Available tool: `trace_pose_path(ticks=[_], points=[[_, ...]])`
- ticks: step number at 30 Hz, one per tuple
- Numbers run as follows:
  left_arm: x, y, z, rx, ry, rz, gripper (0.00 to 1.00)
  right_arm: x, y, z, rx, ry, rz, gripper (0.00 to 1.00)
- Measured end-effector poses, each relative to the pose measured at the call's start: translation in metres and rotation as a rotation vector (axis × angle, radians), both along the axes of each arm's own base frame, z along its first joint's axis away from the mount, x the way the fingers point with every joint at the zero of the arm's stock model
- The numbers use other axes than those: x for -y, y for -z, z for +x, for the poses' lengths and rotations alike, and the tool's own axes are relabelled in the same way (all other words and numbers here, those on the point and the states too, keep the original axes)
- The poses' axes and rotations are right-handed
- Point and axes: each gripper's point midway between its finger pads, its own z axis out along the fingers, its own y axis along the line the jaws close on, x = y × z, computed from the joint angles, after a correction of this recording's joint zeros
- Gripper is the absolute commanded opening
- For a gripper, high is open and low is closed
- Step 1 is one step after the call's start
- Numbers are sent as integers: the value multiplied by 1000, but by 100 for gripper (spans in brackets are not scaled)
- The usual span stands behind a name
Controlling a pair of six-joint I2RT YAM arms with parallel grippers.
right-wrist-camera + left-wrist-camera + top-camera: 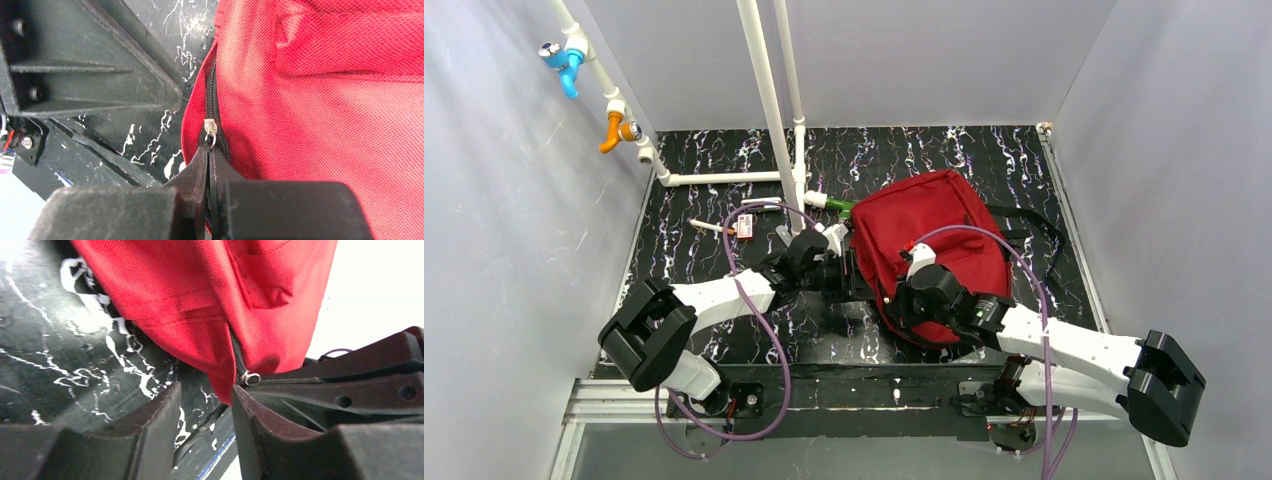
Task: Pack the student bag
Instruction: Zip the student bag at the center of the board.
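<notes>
The student bag (939,225) lies centre-right on the counter (984,165); the right gripper (209,157) has its fingers pinched together on the zipper pull (210,129), probably to run the zip; the left gripper (204,405), fingers apart astride the bag's left edge, seems placed to brace the fabric.
</notes>
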Motion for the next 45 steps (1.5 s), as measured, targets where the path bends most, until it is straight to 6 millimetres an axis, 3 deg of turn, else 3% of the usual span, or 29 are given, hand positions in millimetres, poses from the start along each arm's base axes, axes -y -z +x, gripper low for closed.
trace_pose_path(ticks=[3, 6, 7, 9, 10, 12, 13, 15, 19, 20, 21, 22, 26, 28, 33, 36, 39, 41, 45], points=[[-6, 3, 7, -16, -46, 17, 66, 1, 3, -2, -10, -20, -34, 1], [2, 2, 26, -26, -102, 29, 63, 0, -2, -2, -5, -41, -46, 1], [13, 3, 38, -38, -113, 30, 52, 0, -2, -2, -4, -42, -47, 1], [33, 18, 48, -73, -106, 48, 0, 0, -2, -2, -6, -43, -47, 1], [46, 15, 51, -71, -82, 31, 0, 1, 0, -3, -14, -46, -57, 1], [48, 13, 60, -42, -70, 99, 0, 13, 4, -10, -47, -38, -97, 1], [59, 4, 83, 18, -46, 167, 0, 23, -5, -17, -44, -22, -71, 1], [64, 1, 103, 68, -14, 220, 0, 33, -22, -15, -6, 21, -16, 1], [63, -1, 133, 141, 29, 262, 0, 37, -22, -19, -23, 35, -7, 1], [60, -3, 141, 157, 41, 271, 6, 36, -19, -18, -32, 40, -17, 1], [59, -4, 145, 166, 50, 276, 25, 35, -15, -17, -41, 42, -27, 1], [57, -6, 148, 169, 63, 280, 37, 34, -13, -17, -44, 43, -31, 1], [48, -10, 147, 172, 69, 267, 59, 26, -5, -13, -53, 30, -61, 1], [36, -4, 130, 129, 51, 251, 61, 22, -3, -11, -54, 16, -86, 1], [10, 13, 61, -10, 18, 267, 60, 11, -9, -3, -26, -8, -91, 1], [16, 13, 34, -52, -3, 252, 58, 10, -8, -3, -25, -22, -95, 1], [32, 11, 28, -68, -14, 211, 56, 9, -9, -4, -28, -26, -90, 1], [42, 11, 33, -77, -21, 194, 47, 9, -10, -4, -25, -23, -80, 1], [57, 14, 46, -72, -28, 180, 6, 12, -14, -6, -17, -11, -53, 1]])
